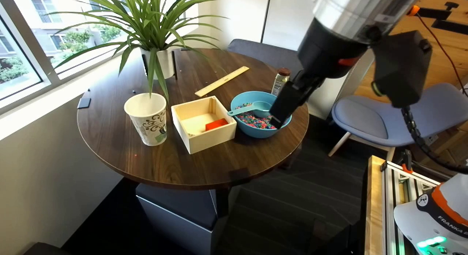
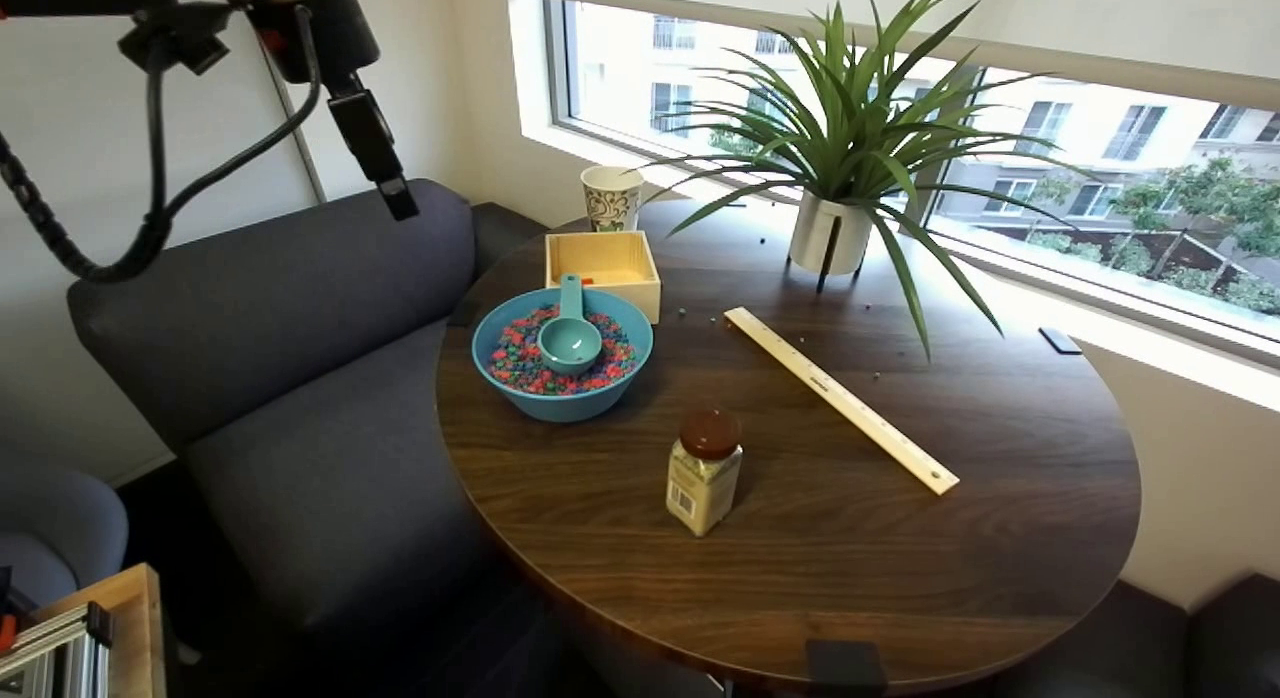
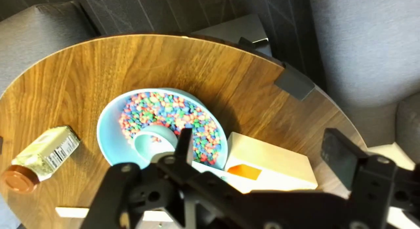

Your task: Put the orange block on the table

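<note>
The orange block (image 1: 216,124) lies inside the square cream tray (image 1: 213,141), against one wall. It shows partly in the wrist view (image 3: 244,172), and only a sliver shows in an exterior view (image 2: 587,281). The tray stands on the round dark brown table (image 1: 164,163). My gripper (image 1: 278,120) is in the air above the table; it also shows in an exterior view (image 2: 398,200). In the wrist view the gripper (image 3: 257,138) has its fingers wide apart with nothing between them. It is above the tray and bowl, apart from the block.
A blue bowl (image 1: 256,132) of coloured bits, with a scoop (image 2: 570,345) in it, stands right beside the tray. A paper cup (image 1: 148,120), a spice bottle (image 2: 704,478), a long pale wooden stick (image 2: 845,400) and a potted plant (image 2: 830,240) are on the table.
</note>
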Controlling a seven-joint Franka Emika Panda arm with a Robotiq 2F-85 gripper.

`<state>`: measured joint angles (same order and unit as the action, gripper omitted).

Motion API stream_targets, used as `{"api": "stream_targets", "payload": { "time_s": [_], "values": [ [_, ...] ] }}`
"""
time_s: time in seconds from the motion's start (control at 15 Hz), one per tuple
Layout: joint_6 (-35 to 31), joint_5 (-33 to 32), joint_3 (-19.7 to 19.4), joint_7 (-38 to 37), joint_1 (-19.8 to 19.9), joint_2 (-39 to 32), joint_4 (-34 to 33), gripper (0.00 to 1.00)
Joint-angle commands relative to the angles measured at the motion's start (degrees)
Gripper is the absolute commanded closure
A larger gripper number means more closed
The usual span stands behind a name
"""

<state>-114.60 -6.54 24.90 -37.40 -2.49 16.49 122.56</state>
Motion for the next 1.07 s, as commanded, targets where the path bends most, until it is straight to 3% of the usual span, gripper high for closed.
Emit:
{"api": "stream_targets", "payload": {
  "time_s": [0.0,0.33,0.4,0.73,1.0],
  "values": [
    [2.9,-2.5,-1.5,1.3,-2.5,-14.0,-13.2,0.0],
    [-2.5,10.1,-8.1,16.8,-5.0,-21.4,-21.6,0.0],
    [-1.6,5.7,-8.5,12.5,-5.9,-18.3,-18.1,0.0],
    [-2.2,5.9,-10.3,12.3,-6.7,-19.6,-19.0,0.0],
    [-2.1,9.7,-12.5,13.4,-6.3,-21.5,-19.0,0.0]
  ]
}}
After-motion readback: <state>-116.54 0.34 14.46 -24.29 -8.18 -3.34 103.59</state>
